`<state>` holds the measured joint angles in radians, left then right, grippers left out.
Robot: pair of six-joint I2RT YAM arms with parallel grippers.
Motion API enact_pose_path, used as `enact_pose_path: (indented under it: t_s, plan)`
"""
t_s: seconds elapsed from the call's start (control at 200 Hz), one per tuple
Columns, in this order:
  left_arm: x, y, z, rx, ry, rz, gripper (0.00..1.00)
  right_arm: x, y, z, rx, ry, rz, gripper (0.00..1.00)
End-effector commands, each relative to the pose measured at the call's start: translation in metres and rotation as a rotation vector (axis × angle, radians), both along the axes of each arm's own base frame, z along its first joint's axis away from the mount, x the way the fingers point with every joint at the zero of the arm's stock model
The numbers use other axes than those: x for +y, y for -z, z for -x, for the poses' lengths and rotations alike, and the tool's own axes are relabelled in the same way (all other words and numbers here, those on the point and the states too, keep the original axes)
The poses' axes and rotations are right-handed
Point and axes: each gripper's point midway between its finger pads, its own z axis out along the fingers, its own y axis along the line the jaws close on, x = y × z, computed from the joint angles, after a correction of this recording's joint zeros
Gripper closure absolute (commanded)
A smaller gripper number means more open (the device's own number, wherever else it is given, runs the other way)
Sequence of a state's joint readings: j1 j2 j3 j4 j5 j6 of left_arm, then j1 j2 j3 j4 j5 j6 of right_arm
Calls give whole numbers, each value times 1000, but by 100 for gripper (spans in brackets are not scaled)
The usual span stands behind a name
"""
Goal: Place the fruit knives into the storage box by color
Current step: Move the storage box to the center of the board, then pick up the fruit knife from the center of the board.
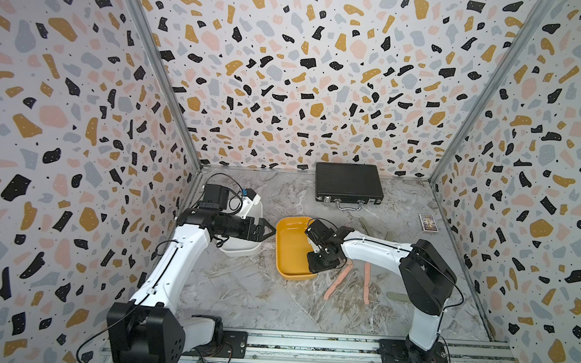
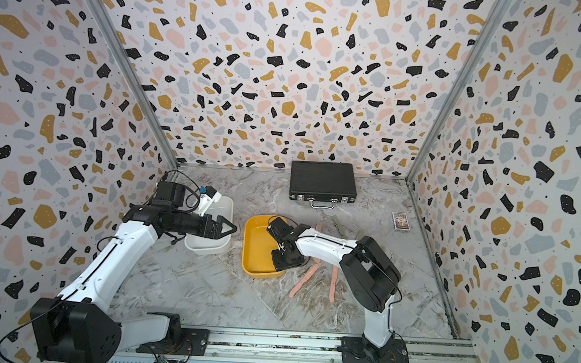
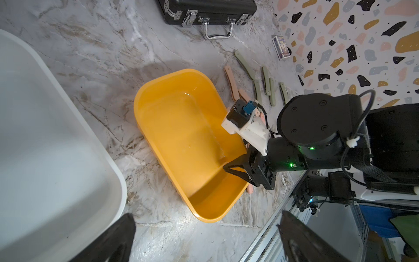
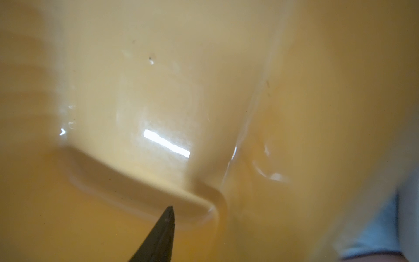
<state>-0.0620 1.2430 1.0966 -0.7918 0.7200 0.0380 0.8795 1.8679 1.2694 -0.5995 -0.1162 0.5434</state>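
Note:
The mustard-yellow storage box (image 1: 288, 244) (image 3: 181, 127) sits mid-table, with the white one (image 1: 239, 253) (image 3: 45, 158) to its left. My right gripper (image 3: 226, 169) reaches down inside the yellow tub by its right wall. Only one fingertip (image 4: 169, 217) shows in the right wrist view, with nothing against it. No knife lies on the tub floor. Two salmon-pink fruit knives (image 1: 336, 282) (image 1: 366, 283) lie right of the yellow tub. Several sage-green ones (image 3: 258, 90) lie further back. My left gripper (image 1: 274, 230) (image 3: 204, 240) hovers open and empty between the tubs.
A black briefcase (image 1: 347, 182) with a metal handle lies at the back. A small printed card box (image 1: 427, 222) sits near the right wall. Another green knife (image 1: 396, 296) lies by the right arm's base. The arm rail (image 1: 306, 346) runs along the front edge.

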Motion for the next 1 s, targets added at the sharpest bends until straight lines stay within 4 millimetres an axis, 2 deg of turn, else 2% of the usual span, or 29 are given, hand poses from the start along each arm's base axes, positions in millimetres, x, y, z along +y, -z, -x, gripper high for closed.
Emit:
enact_pose_path:
  t_s: [0.0,0.13,0.32,0.4,0.486,0.606,0.801,0.916,0.996]
  plan:
    - [0,-11,-2,-51,2,-4,1,-1,-30,-1,-51,6,-37,51]
    - [0,-29,-11,-67,6,-18,1,2,-51,-7,-98,-1,-59,44]
    - [-4,-70,-27,-136,10,16,1,3,-79,-16,-160,2,-96,34]
    - [-8,-76,-32,-133,5,59,1,-2,-88,-22,-190,16,-101,32]
    - [-14,-70,-34,-107,5,111,1,-13,-98,-30,-220,44,-103,31]
    - [-16,-57,-30,-80,18,124,1,-32,-102,-38,-239,78,-79,30]
    - [-17,-46,-15,-68,53,122,1,-57,-92,-39,-236,129,-36,29]
    - [-21,-32,-8,-53,54,162,1,-70,-82,-32,-221,156,-10,29]
    - [-20,-30,-5,-66,54,162,1,-81,-73,-22,-204,172,12,29]
